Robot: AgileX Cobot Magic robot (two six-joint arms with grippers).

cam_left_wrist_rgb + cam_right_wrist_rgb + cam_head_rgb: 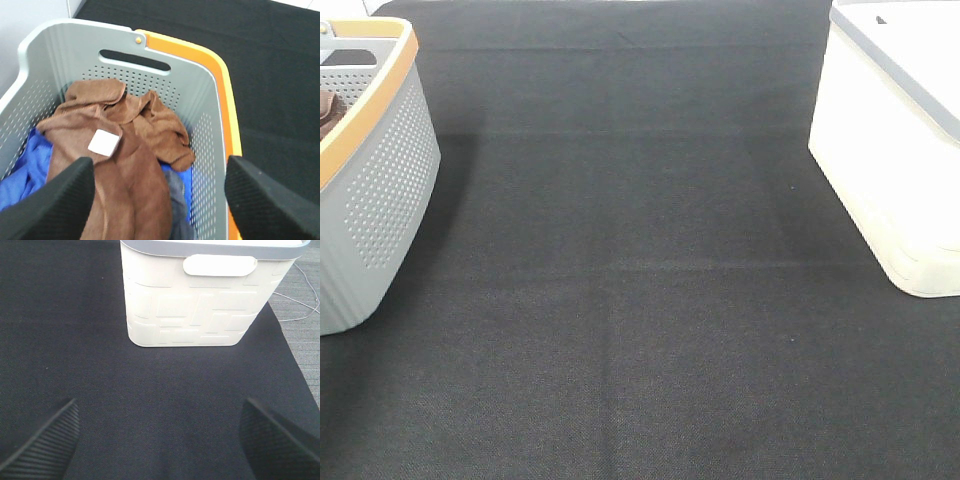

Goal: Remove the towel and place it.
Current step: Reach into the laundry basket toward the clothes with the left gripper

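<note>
Brown towel is lying crumpled in grey basket on left wrist cam; overhead is showing just a sliver. Left gripper & right gripper gaping, empty.

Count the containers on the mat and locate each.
2. The grey orange-rimmed basket sits at the exterior view's left edge, the cream bin at its right; more may lie off-frame.

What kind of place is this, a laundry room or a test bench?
Likely a staged robot test bench, not a home: a black fabric-covered tabletop, a grey perforated basket with orange rim holding a reddish-brown terry towel, and a cream plastic bin.
</note>
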